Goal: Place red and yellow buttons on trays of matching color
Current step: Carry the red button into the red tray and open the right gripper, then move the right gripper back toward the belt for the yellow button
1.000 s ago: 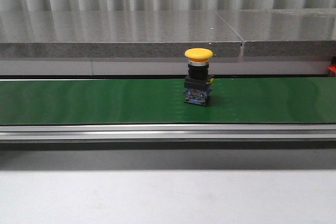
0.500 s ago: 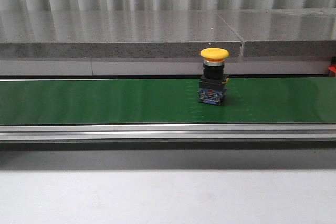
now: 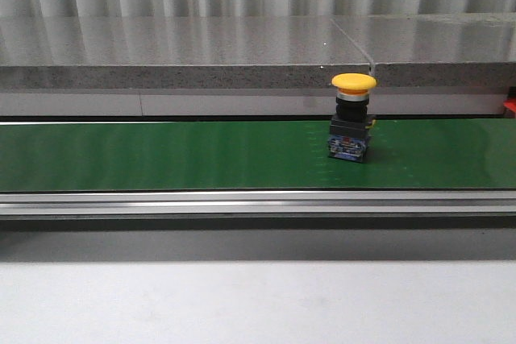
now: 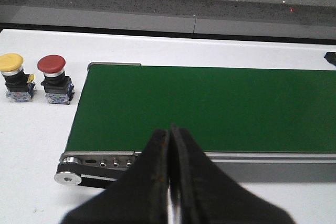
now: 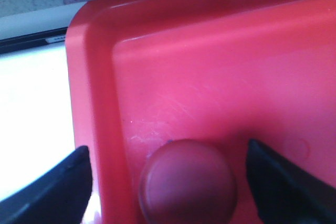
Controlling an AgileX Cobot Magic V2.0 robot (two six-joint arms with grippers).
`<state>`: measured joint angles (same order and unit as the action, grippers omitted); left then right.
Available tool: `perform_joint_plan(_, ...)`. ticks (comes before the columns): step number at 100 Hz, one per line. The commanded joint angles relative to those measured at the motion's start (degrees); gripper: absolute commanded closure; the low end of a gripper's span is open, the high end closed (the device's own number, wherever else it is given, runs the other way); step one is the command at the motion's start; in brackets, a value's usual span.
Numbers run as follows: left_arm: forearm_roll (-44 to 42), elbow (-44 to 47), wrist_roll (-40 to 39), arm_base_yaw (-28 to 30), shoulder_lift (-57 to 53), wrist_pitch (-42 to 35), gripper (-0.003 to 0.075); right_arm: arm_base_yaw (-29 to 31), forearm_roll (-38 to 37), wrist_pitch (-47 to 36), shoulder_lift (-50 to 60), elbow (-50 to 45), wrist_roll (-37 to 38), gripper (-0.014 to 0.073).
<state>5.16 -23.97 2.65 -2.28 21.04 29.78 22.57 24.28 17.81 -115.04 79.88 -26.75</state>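
Observation:
A yellow button (image 3: 352,117) stands upright on the green conveyor belt (image 3: 161,155), right of the middle in the front view. In the left wrist view, a second yellow button (image 4: 13,76) and a red button (image 4: 53,78) stand side by side on the white table beside the belt's end (image 4: 71,169). My left gripper (image 4: 169,129) is shut and empty above the belt's near edge. My right gripper (image 5: 168,174) is open, its fingers apart on either side of a red button (image 5: 187,182) that sits inside the red tray (image 5: 220,72). No yellow tray shows.
A grey stone ledge (image 3: 185,50) runs behind the belt. A metal rail (image 3: 242,202) borders the belt's near side, with white table (image 3: 242,300) in front. A bit of red (image 3: 509,105) shows at the far right edge.
The yellow button on the belt has travelled to the right, upright all the way.

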Motion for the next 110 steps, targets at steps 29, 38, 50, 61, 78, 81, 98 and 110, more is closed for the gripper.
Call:
perform_joint_plan(29,0.47,-1.56,-0.16,-0.42,0.39,-3.93,0.0741,0.27,0.54,-4.88,7.91,1.86,-0.06,-0.0041)
perform_joint_plan(38,0.47,-1.56,-0.16,-0.42,0.39,-3.93,0.0741,0.27,0.54,-3.11,10.25,1.86,-0.06,-0.0041)
perform_joint_plan(50,0.47,-1.56,-0.16,-0.42,0.39,-3.93,0.0741,0.27,0.54,0.05,13.44,1.86,-0.06,-0.0041)
perform_joint_plan(61,0.47,-1.56,-0.16,-0.42,0.39,-3.93,0.0741,0.27,0.93,4.16,16.65,1.67,-0.01,-0.0041)
perform_joint_plan(78,0.47,-1.56,-0.16,-0.42,0.39,-3.93,0.0741,0.21,4.39,7.37,21.98,-1.47,-0.01,-0.0041)
perform_joint_plan(81,0.47,-1.56,-0.16,-0.42,0.39,-3.93,0.0741,0.21,4.48,7.44,22.97,-2.54,-0.01,-0.0041)
perform_joint_plan(98,0.47,-1.56,-0.16,-0.42,0.39,-3.93,0.0741,0.16,4.54,7.15,30.22,-11.57,-0.06,-0.0041)
perform_joint_plan(110,0.47,-1.56,-0.16,-0.42,0.39,-3.93,0.0741,0.09,7.0,8.64,35.59,-18.74,-0.06,-0.0041)
